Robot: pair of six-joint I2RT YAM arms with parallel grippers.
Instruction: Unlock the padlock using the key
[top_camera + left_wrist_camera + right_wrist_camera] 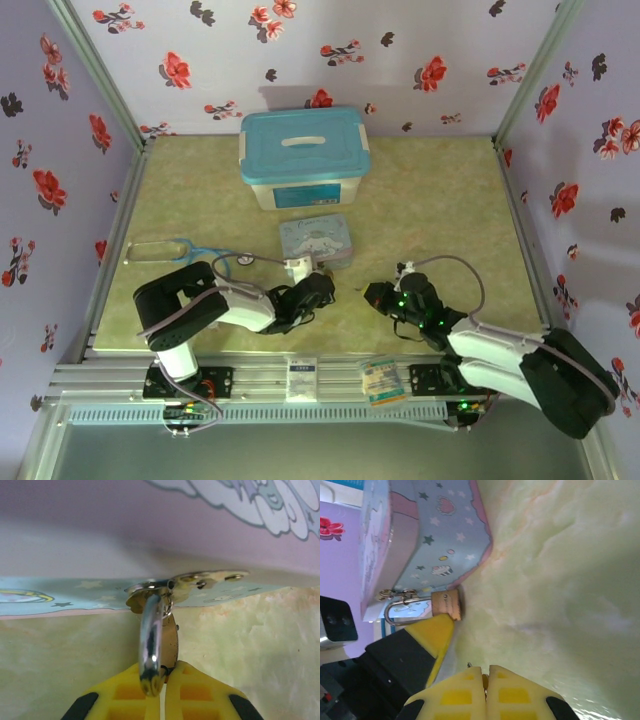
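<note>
Two arms: both reached over the green marbled table toward the front of the cartoon tin; their tips were near each other, but apart
Padlock: the padlock hung by its silver shackle from the clasp at the middle of the tin's front; its brass body was low over the table, just beside the tin's edge
Left gripper: the left gripper met the padlock edge-on; its yellow pads were drawn nearly together, with the near end of the brass body in the narrow slit between them, so it appeared clamped on the padlock; in the right wrist view one yellow finger touched the side of the body
Right gripper: the right gripper was near the padlock, not touching it; its pads were pressed tight together
Key: the key showed as a tiny grey tip beside the closed pads; the rest was hidden between them
Storage box: a white storage box with a blue lid stood behind the tin, near the back wall
Stethoscope: a stethoscope lay on the table, left of the tin
</note>
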